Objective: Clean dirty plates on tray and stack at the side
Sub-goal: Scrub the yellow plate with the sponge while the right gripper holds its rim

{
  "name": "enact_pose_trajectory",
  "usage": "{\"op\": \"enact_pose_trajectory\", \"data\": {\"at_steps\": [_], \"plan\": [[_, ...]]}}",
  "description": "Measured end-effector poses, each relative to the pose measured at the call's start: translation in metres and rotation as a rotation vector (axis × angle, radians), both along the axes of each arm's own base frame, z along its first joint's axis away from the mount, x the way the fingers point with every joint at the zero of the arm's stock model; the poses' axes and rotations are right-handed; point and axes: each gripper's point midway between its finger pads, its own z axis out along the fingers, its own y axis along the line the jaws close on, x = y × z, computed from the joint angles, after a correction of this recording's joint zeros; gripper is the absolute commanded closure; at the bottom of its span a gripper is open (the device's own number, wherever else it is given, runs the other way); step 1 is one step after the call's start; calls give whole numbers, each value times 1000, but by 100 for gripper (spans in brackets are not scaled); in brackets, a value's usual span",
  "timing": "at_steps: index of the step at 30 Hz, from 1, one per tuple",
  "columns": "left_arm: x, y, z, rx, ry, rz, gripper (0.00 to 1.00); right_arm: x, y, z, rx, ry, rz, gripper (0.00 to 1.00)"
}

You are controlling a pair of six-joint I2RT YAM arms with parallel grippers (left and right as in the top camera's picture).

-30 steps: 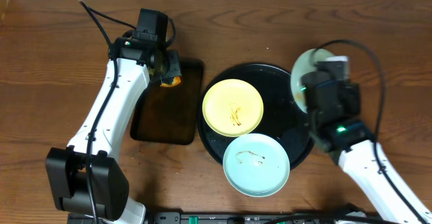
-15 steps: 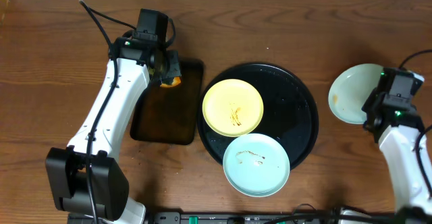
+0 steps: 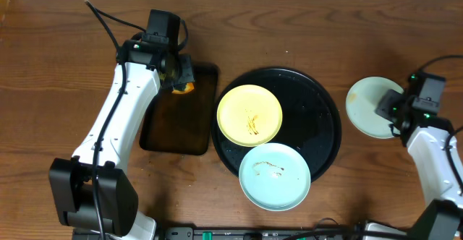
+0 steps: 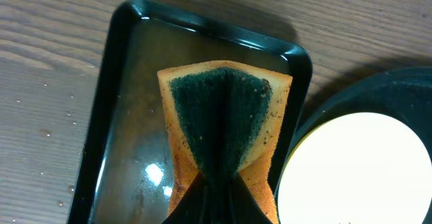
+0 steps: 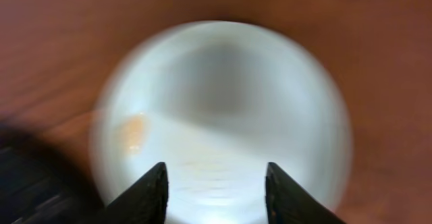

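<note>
The tray (image 3: 322, 121) is glossy black. The pale yellow plate (image 3: 249, 114) and the mint-blue plate (image 3: 275, 176) both bear thin brown smears. The sponge (image 4: 196, 116) is orange, faced dark green.

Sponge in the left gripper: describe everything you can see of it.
The sponge is orange-tan foam with a dark green scouring face, speckled along its edges. The left gripper pinches it at its near end, so it folds into a crease down the middle and fans out beyond. It sits over the glossy, wet-looking rectangular dark tray, on the side nearer the round black tray. It hangs clear of the tray floor.
</note>
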Motion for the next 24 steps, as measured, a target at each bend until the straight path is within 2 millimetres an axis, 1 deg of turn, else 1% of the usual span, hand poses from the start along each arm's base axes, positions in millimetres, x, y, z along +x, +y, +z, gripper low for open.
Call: {"op": "enact_pose_trajectory", "data": {"at_steps": [1, 4, 5, 6, 7, 8, 10, 13, 16, 18, 21, 24], "plan": [[0, -2, 0, -10, 2, -4, 92, 4, 13, 3, 24, -14, 46, 52], [-2, -8, 0, -37, 8, -17, 93, 12, 67, 9, 107, -43, 226, 50], [-3, -12, 0, -47, 10, -26, 92, 12, 92, 10, 140, -44, 300, 50], [-4, -14, 0, -51, 13, -33, 93, 11, 110, 10, 154, -42, 354, 50], [-5, -18, 0, -53, 15, -42, 93, 11, 119, 10, 164, -40, 380, 50], [-6, -22, 0, -55, 16, -52, 93, 9, 141, 8, 179, -33, 443, 50], [-9, -34, 0, -58, 17, -84, 92, 6, 172, 3, 195, -19, 530, 51], [-17, -54, -6, -58, 28, -138, 93, -1, 210, -16, 220, 27, 628, 55], [-31, -70, -17, -53, 60, -188, 92, -8, 234, -37, 237, 86, 674, 56], [-40, -82, -24, -48, 82, -223, 92, -12, 244, -50, 243, 118, 686, 60], [-48, -100, -34, -43, 101, -273, 92, -16, 248, -66, 234, 160, 670, 65], [-56, -121, -45, -41, 112, -331, 92, -16, 249, -76, 220, 178, 645, 72]]}}
